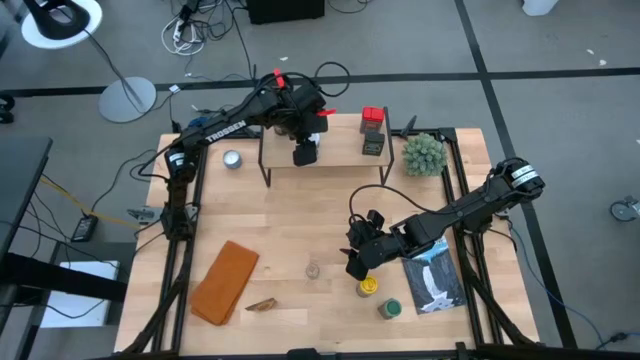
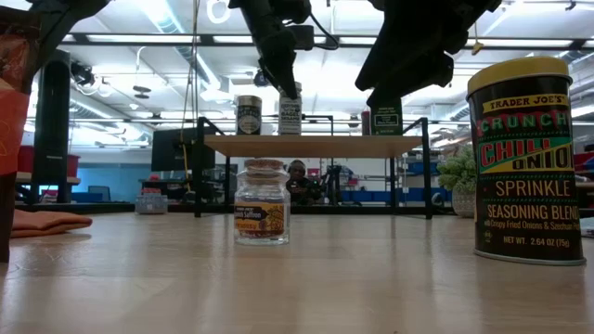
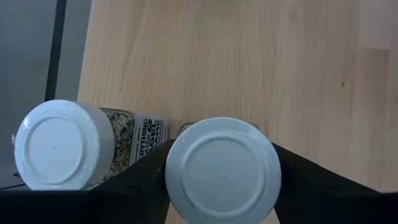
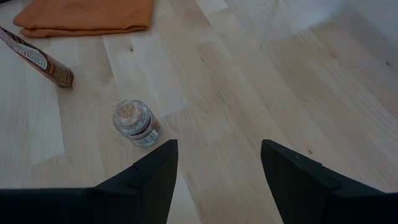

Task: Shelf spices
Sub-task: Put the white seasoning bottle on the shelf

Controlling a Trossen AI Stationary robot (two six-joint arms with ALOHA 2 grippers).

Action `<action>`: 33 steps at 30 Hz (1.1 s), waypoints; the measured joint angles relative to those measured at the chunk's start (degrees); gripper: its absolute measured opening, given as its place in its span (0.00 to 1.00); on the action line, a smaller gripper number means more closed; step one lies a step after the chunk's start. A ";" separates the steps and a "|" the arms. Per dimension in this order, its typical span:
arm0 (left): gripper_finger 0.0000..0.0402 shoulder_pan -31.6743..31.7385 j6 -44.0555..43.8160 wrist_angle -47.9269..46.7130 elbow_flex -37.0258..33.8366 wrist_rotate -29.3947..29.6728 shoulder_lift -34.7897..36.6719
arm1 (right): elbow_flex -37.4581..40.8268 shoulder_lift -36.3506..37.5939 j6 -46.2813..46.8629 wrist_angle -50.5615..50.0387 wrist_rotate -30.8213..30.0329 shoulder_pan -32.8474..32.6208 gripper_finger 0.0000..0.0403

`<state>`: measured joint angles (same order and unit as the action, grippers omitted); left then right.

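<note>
Shelving in progress. Left end effector (image 1: 305, 153) is over the shelf (image 1: 340, 150) at about 12 o'clock on the surface (image 1: 300, 220), fingers (image 3: 323, 186) set either side of a white-lidded jar (image 3: 222, 169); whether they clamp it or have just let go I cannot tell. A second white-lidded jar (image 3: 57, 144) stands just beside it on the shelf top. Red-topped tin (image 1: 373, 118) and a dark tin (image 1: 373, 144) sit near the shelf's 3 o'clock end.

Right end effector (image 1: 358, 255) hangs well above the table at roughly 5 o'clock, fingers apart and holding nothing, aimed toward a small clear jar (image 1: 313, 270) that stands upright on the surface, near but not between them. Yellow-topped tin (image 1: 368, 288) and green-topped jar (image 1: 389, 308) wait close by at 5 o'clock.

Judgement: left arm is at the placing step. Next for the right: advance until the clear jar sits between the fingers, then close squarely on the body; it is small and could tip if nudged off-centre.

Orange cloth (image 1: 225, 281) lies at 7 o'clock.
</note>
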<state>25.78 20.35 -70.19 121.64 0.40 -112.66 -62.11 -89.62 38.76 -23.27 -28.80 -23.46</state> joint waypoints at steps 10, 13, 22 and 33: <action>0.57 0.00 -0.03 0.02 -0.02 0.00 0.00 | 0.00 0.00 -0.02 0.00 0.00 0.00 0.57; 0.57 0.00 -0.03 0.02 -0.02 0.00 0.00 | 0.00 0.00 -0.02 0.00 0.00 0.00 0.57; 0.57 0.00 -0.06 0.04 -0.04 0.00 0.00 | -0.02 0.00 0.00 0.00 0.33 0.01 0.57; 0.69 0.00 0.20 0.09 -0.04 0.00 0.04 | 0.00 0.00 -0.01 0.02 0.53 0.01 0.57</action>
<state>25.78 20.55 -70.11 121.60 0.40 -112.62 -62.11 -89.62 38.75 -23.25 -28.27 -23.45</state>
